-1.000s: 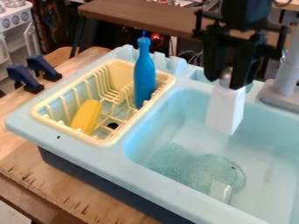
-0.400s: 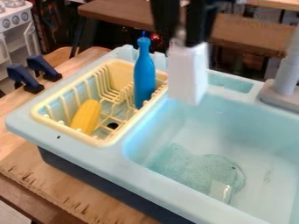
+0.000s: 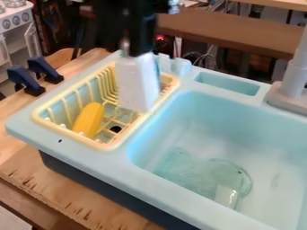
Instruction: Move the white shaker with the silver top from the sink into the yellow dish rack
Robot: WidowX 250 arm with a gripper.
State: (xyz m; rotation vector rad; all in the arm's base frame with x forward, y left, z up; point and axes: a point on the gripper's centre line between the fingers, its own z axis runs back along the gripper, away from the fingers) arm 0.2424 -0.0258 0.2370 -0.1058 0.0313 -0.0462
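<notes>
Clamped in the end effector [image 3: 127, 48], a white block [image 3: 135, 83] hung over the yellow dish rack [image 3: 107, 146], its carry apparently nearly complete, with lowering and release remaining.

Corn [image 3: 89, 119] lies in the rack [image 3: 51, 128], left of the basin [image 3: 201, 112].

the sink [image 3: 138, 177] is brightly lit, its basin [image 3: 186, 126] is touched by soft glare, and deep shadow is cast beneath the brown shelf [image 3: 240, 33].
</notes>
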